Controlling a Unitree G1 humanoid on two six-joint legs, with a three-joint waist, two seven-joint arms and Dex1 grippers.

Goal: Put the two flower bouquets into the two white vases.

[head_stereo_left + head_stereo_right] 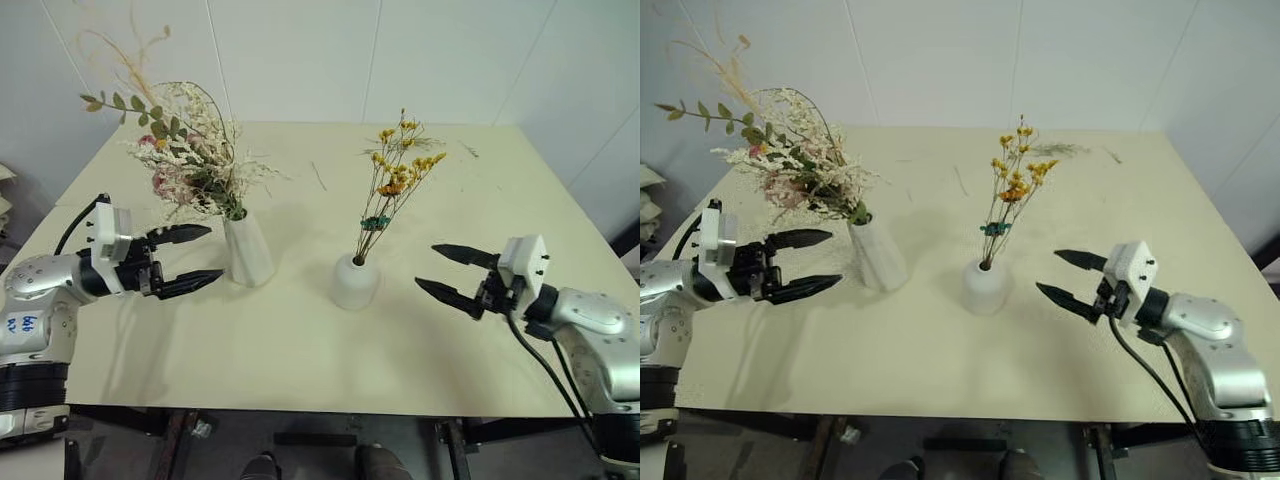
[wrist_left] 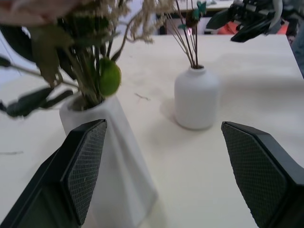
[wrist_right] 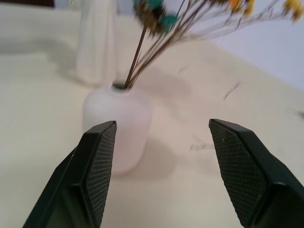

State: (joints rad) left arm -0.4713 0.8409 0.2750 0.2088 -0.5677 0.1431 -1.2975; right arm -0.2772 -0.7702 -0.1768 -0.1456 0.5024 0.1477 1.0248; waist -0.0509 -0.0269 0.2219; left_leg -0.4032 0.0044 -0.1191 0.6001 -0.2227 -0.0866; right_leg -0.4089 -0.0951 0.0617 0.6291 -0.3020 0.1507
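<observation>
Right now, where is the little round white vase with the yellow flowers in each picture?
Left eye view: the round vase stands mid-table, right of the tall twisted vase.
Right eye view: same spot, between the two grippers.
Left wrist view: it stands beyond the tall vase.
Right wrist view: close up, behind one finger.
Shared landmark: the tall twisted vase, in all four.

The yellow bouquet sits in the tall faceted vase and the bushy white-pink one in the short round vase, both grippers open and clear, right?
The vases are swapped. In the left eye view, the yellow bouquet stands in the short round vase, and the bushy white-pink bouquet in the tall faceted vase. The left gripper and right gripper are open and clear.
</observation>
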